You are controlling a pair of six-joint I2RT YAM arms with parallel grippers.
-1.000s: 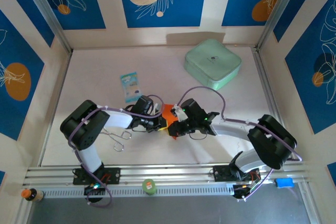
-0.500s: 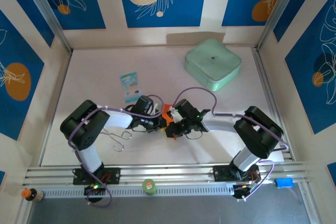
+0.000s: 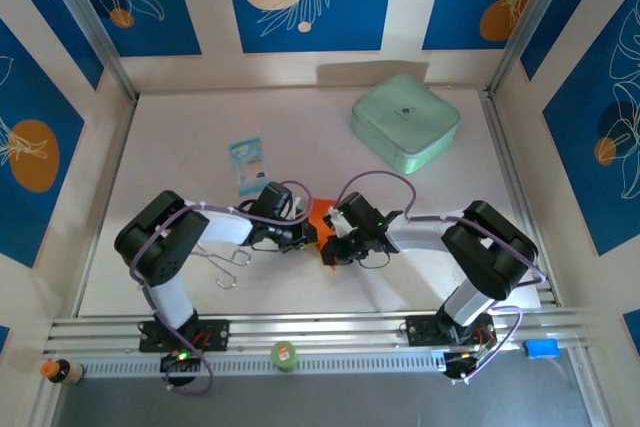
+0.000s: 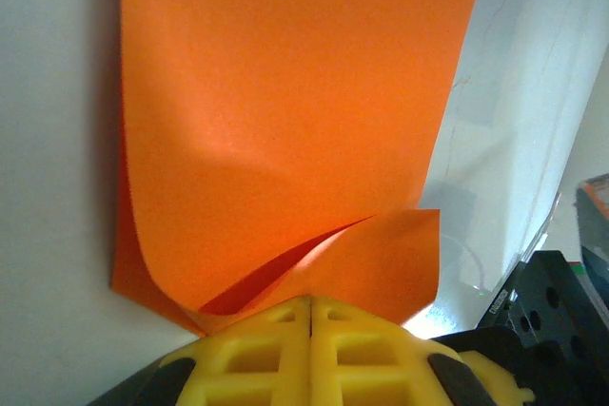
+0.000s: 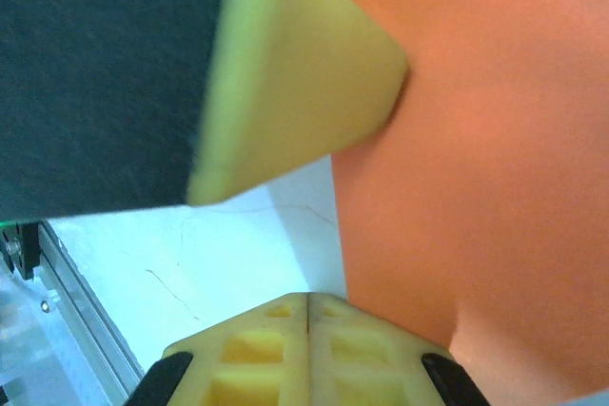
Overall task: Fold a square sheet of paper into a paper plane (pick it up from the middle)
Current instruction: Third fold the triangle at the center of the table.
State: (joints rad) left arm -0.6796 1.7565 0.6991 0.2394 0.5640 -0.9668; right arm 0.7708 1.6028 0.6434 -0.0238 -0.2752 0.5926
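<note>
Near the middle of the table [image 3: 200, 137], the square sheet of paper [image 4: 285, 121] is clamped at its curled near edge by the left gripper [image 4: 310, 316] – the right gripper [image 5: 307, 306] is closed at the sheet's edge, any hold there undeterminable.

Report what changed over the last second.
The right gripper moved down towards the table at the square sheet of paper, its arm drawing in. Nothing was grabbed or released. The left gripper, mint-green box and blue-and-white packet stayed put.
</note>
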